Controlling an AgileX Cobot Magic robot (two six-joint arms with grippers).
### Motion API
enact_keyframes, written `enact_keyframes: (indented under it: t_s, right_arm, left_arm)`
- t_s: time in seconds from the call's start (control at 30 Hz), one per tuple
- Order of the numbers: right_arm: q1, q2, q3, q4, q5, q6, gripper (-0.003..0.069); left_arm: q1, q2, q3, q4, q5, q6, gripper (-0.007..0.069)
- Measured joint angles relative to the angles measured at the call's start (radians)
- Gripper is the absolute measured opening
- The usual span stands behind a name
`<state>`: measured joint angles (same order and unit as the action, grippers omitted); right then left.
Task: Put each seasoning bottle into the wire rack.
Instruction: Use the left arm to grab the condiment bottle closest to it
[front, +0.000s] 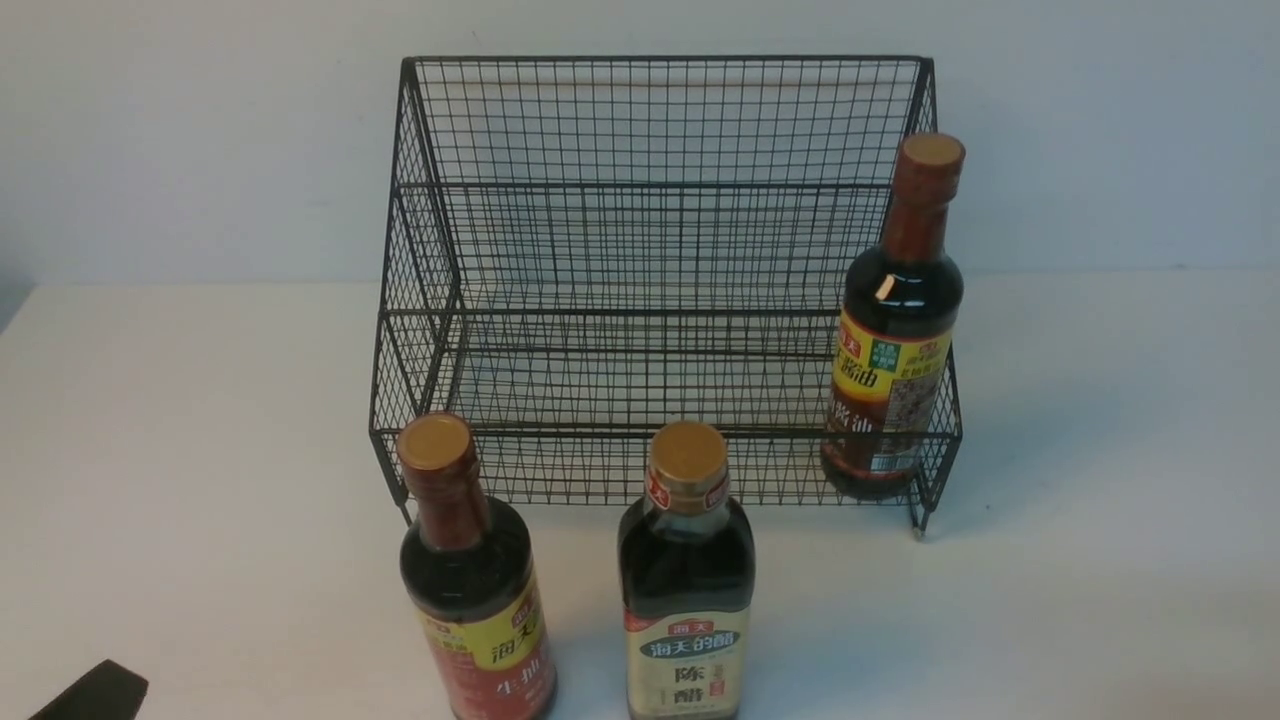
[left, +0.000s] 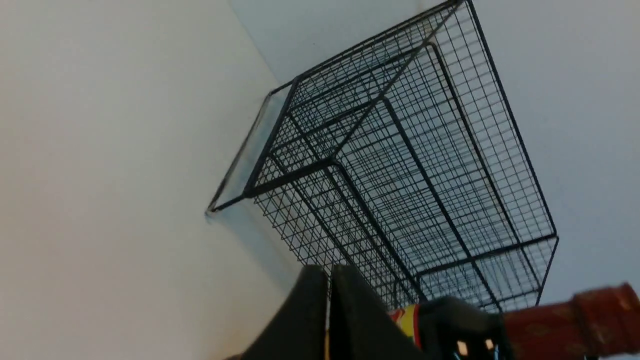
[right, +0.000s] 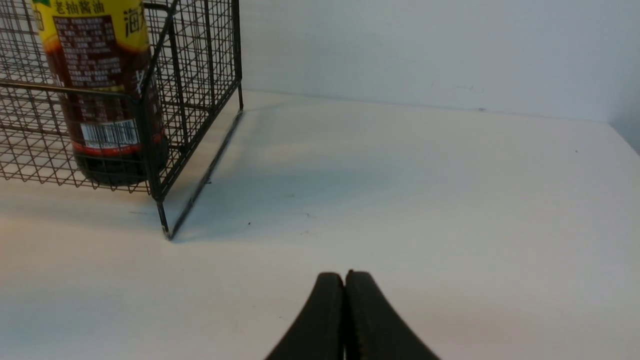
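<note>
In the black wire-mesh rack (front: 640, 186) — one glossy, round-shouldered glass bottle (front: 893, 330).

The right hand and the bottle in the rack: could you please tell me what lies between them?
In the right wrist view, only bare table lies between the right hand and the wire rack, whose mesh screens the bottle.
</note>
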<state>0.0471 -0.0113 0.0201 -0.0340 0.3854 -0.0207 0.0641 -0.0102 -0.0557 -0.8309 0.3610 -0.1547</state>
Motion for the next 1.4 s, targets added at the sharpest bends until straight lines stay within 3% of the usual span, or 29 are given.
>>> enact_keyframes:
  t_s: [0.13,0.17,0.23,0.37,0.43,0.57,0.6,0.7,0.83,1.03,1.17,1.4]
  right_arm:
    - [0.000,0.000,0.000,0.000,0.000,0.000,-0.0015]
    - [0.000,0.000,0.000,0.000,0.000,0.000,-0.0015]
    - [0.000,0.000,0.000,0.000,0.000,0.000,-0.0015]
    - [0.000,0.000,0.000,0.000,0.000,0.000,-0.0015]
    - [0.000,0.000,0.000,0.000,0.000,0.000,-0.0015]
    - [0.000,0.000,0.000,0.000,0.000,0.000,-0.0015]
    - [0.000,0.000,0.000,0.000,0.000,0.000,-0.0015]
    - [0.000,0.000,0.000,0.000,0.000,0.000,-0.0015]
    - [0.000,0.000,0.000,0.001,0.000,0.000,-0.0015]
    - [0.000,0.000,0.000,0.001,0.000,0.000,-0.0015]
    - [0.000,0.000,0.000,0.001,0.000,0.000,-0.0015]
    - [0.000,0.000,0.000,0.001,0.000,0.000,-0.0015]
  left_arm:
    - [0.000,0.014,-0.217,-0.123,0.073,0.339,-0.0004]
    - [0.000,0.018,-0.217,-0.130,0.083,0.377,-0.0004]
    - [0.000,0.086,-0.332,-0.213,0.159,0.590,0.0001]
    - [0.000,0.263,-0.438,-0.299,0.336,0.839,0.0075]
    - [0.000,0.331,-0.466,-0.317,0.382,0.878,0.0120]
    - [0.000,0.581,-0.547,-0.354,0.496,1.003,0.0307]
    - [0.000,0.591,-0.547,-0.355,0.500,1.009,0.0316]
    - [0.000,0.747,-0.596,-0.369,0.551,1.165,0.0452]
    - [0.000,0.891,-0.618,-0.401,0.578,1.377,0.0557]
    - [0.000,1.025,-0.619,-0.493,0.578,1.661,0.0594]
    - [0.000,1.092,-0.619,-0.535,0.578,1.780,0.0593]
    - [0.000,1.158,-0.619,-0.545,0.588,1.816,0.0583]
